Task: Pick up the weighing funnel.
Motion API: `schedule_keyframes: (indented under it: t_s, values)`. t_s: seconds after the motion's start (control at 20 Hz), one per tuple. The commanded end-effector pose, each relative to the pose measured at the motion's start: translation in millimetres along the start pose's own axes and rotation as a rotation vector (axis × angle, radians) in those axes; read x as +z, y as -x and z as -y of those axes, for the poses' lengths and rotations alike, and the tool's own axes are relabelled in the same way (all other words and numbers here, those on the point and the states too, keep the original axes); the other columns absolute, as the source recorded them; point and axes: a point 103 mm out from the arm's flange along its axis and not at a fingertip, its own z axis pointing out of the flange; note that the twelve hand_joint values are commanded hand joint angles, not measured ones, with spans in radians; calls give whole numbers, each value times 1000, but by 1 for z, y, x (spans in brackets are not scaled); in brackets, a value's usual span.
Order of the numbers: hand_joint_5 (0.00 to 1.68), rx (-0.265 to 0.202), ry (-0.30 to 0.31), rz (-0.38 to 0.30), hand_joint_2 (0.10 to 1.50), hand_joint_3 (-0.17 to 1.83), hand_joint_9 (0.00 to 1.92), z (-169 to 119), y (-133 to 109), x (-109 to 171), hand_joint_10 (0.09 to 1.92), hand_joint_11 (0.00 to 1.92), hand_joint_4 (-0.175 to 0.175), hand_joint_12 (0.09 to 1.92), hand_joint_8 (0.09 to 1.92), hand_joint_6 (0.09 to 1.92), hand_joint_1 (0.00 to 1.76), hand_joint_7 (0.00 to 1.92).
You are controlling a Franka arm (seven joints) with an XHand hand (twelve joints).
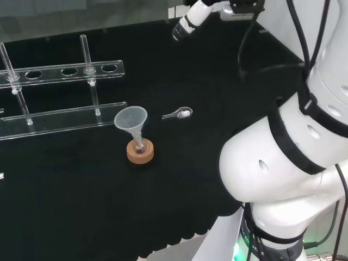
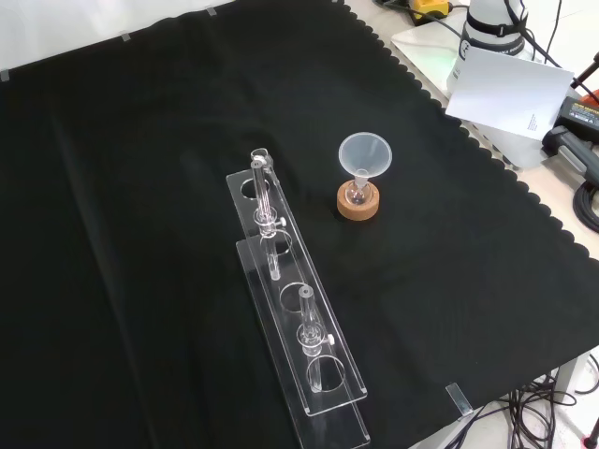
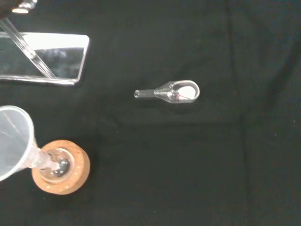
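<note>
Lying on matte black-cloth table point(image 1: 179, 185): small clear scoop-shaped weighing funnel point(image 1: 179, 113) with short stem, untouched, near big clear cone funnel point(image 1: 131, 119). That funnel stands stem-down in small flask on round cork ring point(image 1: 140, 153). Clear acrylic tube rack point(image 1: 60, 70) at head view's left. Hand point(image 1: 190, 20) raised well apart from weighing funnel; spread or closed, cannot tell.

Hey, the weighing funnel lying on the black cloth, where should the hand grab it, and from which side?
Probably from straight above, pinching the weighing funnel across its wide scoop end. It lies flat on the cloth with its mouth up, and its stem is thin and low, so harder to pinch. The funnel on its cork ring stands apart, leaving room.
</note>
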Motion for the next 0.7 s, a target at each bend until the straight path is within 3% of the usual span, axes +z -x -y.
schedule_keyframes:
  t_s: [0.05,0.2,0.4,0.55,0.7]
  values:
    - [0,44,-51,27,618,46,0,-36,9,27,87,0,0,87,87,87,590,0]
    - [0,51,-34,39,615,43,0,-49,12,40,87,0,7,87,87,87,586,0]
    - [0,75,-27,6,614,39,0,-73,15,67,87,0,16,87,87,87,585,0]
    - [0,67,15,3,614,38,0,-79,17,76,87,0,18,87,87,87,585,0]
    - [0,69,161,25,615,37,0,-89,14,92,87,0,18,87,87,87,599,0]
